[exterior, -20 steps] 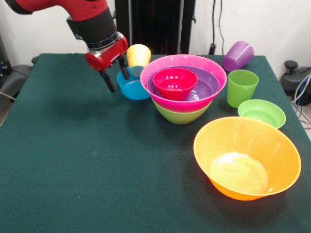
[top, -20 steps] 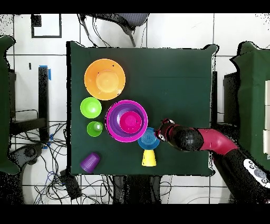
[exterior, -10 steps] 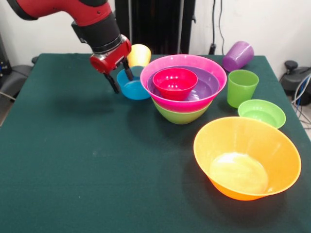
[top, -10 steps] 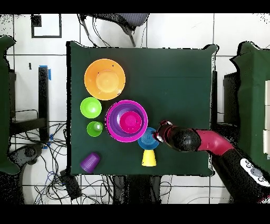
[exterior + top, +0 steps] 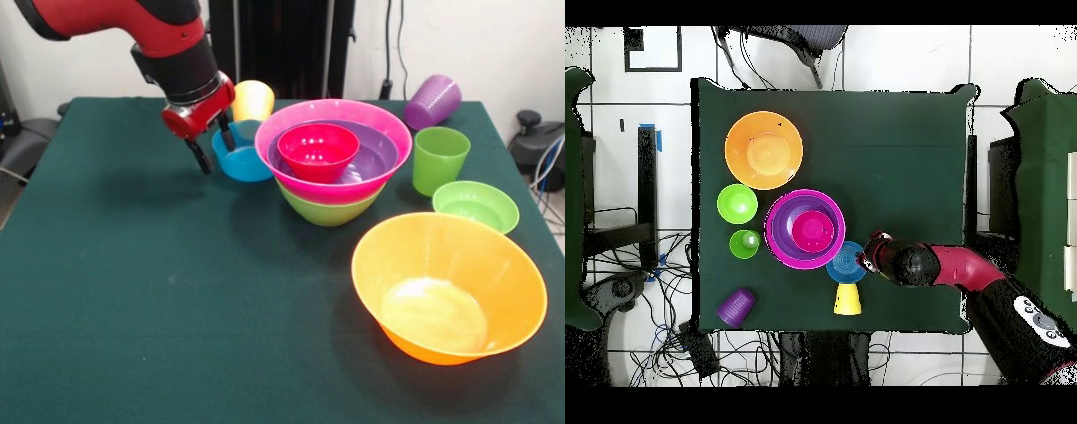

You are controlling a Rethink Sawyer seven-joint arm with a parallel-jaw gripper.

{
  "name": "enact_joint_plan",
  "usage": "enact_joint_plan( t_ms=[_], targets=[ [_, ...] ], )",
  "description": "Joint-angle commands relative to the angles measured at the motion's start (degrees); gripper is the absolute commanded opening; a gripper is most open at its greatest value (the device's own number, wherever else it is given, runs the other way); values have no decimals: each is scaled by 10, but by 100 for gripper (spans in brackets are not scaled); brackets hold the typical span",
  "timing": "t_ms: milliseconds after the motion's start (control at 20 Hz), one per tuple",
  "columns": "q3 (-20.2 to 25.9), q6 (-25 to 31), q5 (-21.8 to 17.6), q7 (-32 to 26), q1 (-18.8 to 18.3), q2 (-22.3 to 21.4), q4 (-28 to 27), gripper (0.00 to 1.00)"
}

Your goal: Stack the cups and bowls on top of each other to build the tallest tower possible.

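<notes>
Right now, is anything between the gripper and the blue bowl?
Nothing visible. The open gripper straddles the blue bowl's rim on the side away from the tower; the yellow cup lies behind the bowl.

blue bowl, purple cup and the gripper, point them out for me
blue bowl (image 5: 245,163), front view, on its outer wall.
purple cup (image 5: 432,101), front view, on the side of the tipped cup.
gripper (image 5: 214,150), front view, midway between the two open fingertips.
</notes>
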Motion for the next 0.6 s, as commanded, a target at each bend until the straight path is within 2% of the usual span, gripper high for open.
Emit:
enact_joint_plan(
  t_ms=[50, 600],
  targets=[
    [-45, -18, -54, 59, 47, 1, -58, 100],
    [-51, -14, -46, 48, 51, 15, -64, 100]
  ],
)
